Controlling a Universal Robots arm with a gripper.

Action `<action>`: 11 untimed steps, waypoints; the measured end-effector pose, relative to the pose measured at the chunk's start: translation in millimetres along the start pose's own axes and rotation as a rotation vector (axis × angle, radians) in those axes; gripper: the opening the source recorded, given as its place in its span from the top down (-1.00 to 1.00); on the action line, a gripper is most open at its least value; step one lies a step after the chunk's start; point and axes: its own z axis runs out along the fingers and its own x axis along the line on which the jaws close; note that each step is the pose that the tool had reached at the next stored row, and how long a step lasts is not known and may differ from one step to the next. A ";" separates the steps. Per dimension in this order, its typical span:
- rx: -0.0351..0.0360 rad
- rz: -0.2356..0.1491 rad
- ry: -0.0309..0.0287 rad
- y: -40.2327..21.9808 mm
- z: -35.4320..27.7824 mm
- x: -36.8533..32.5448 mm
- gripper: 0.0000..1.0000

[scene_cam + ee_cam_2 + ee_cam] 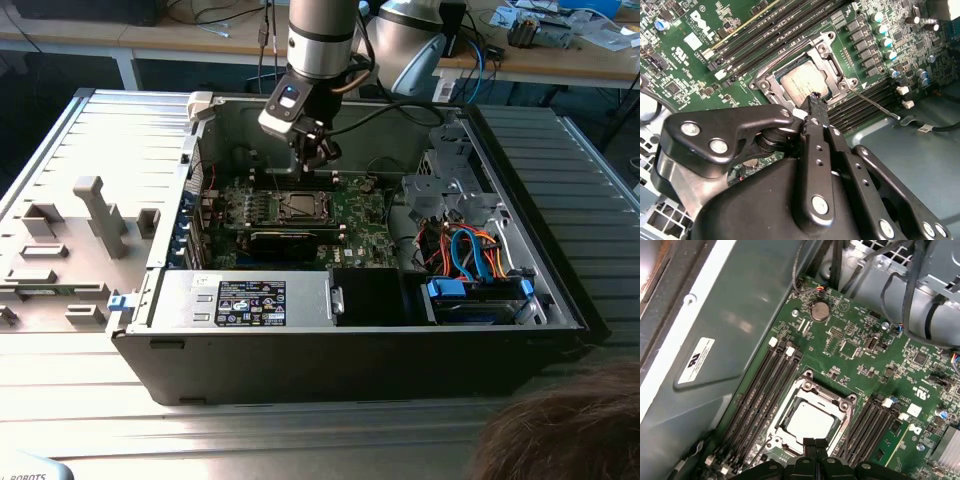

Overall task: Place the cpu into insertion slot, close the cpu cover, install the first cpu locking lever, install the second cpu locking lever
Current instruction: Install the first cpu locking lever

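**Jaws together over the seated cpu**

The jaws are closed on each other with nothing between them. In the exterior view the gripper hangs inside the open computer case, just above the far edge of the insertion slot on the green motherboard. The socket's middle reads as a pale square, too small to tell chip from frame. The top of a person's head is cut off at the lower corner on the exterior view's right.

In the second wrist view the cpu lies flat in the socket with the cpu cover framing it. The gripper's linkage hides the socket's near corner. A thin locking lever juts out over the memory slots. Whether it is latched cannot be told.

In the first wrist view the cpu shows through the cover's window, and the fingertips mask the socket's near edge
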 end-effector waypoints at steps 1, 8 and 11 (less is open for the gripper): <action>0.0001 -0.008 -0.0003 0.0 0.0 0.0 0.79; 0.0014 -0.067 -0.0026 0.0 0.0 0.0 0.79; 0.0022 -0.099 -0.0040 0.0 0.0 0.0 0.79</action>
